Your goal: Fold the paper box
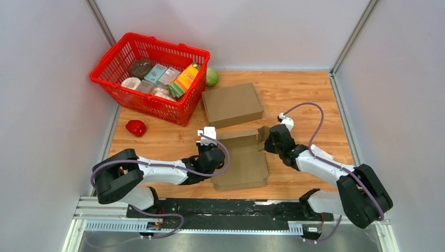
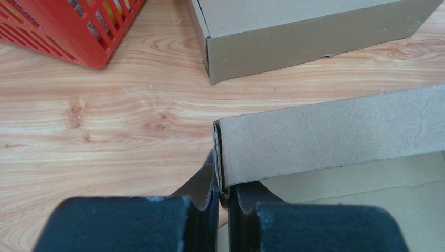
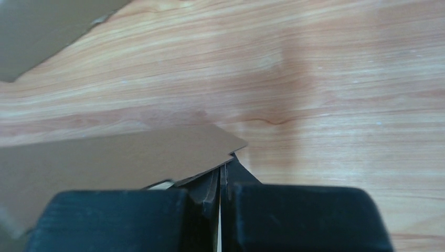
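At the middle of the tabletop's [image 1: 304, 94] near edge, my left gripper [image 2: 223, 181] pinches the raised wall [image 2: 325, 136] of the half-folded box [image 1: 244, 165] and my right gripper [image 3: 220, 176] pinches just a flap [image 3: 131, 152] corner, which may slip out or tear if I pull unevenly.

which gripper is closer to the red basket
Left. The left gripper grips the left end of the open box, near the red basket; the right gripper grips its right end, farther away.

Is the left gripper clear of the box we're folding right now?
No, the left wrist view shows the left gripper shut on the end of the paper box's raised wall.
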You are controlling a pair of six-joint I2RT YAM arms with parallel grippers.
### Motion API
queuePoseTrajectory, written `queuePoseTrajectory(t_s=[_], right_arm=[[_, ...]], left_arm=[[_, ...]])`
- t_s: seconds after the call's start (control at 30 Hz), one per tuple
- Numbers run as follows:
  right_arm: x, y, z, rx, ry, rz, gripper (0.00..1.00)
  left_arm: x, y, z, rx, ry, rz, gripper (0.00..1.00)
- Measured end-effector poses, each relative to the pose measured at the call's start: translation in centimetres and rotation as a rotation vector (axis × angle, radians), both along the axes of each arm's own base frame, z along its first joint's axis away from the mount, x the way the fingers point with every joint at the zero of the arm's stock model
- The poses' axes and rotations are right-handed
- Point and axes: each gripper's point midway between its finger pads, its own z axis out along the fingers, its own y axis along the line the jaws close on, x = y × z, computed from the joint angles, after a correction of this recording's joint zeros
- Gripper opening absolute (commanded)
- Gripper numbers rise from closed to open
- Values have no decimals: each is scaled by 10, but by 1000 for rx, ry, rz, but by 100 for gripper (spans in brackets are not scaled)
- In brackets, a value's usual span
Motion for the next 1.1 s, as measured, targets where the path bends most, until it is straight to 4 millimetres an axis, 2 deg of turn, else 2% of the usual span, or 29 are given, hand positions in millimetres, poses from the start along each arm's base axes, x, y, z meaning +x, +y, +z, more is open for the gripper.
queuePoseTrajectory(t_s=[0.2, 0.27, 0.57, 0.7, 0.73, 0.83, 0.87, 0.93, 1.0, 1.1], right_arm=[[-8, 20, 22, 164, -40, 31, 0], [-9, 24, 23, 196, -41, 37, 0], [-18, 44, -18, 224, 67, 63, 0], [-13, 50, -22, 241, 58, 63, 1], [-11, 51, -22, 243, 55, 64, 2], [-11, 51, -21, 229, 63, 74, 18], [-13, 50, -21, 211, 78, 81, 30], [-24, 41, -17, 149, 123, 101, 35], [-31, 32, -2, 101, 146, 116, 40], [-33, 18, 35, 56, 143, 127, 40]], left_arm=[[0, 0, 0, 1, -1, 1, 0], [0, 0, 0, 1, -1, 1, 0], [0, 0, 0, 5, -1, -1, 0], [0, 2, 0, 15, -3, 5, 0], [0, 3, 0, 16, -3, 7, 0], [0, 3, 0, 18, -4, 11, 0], [1, 4, 0, 17, -5, 12, 0], [1, 4, 0, 16, -5, 14, 0], [1, 4, 1, 16, -6, 15, 0], [1, 4, 0, 17, -6, 15, 0]])
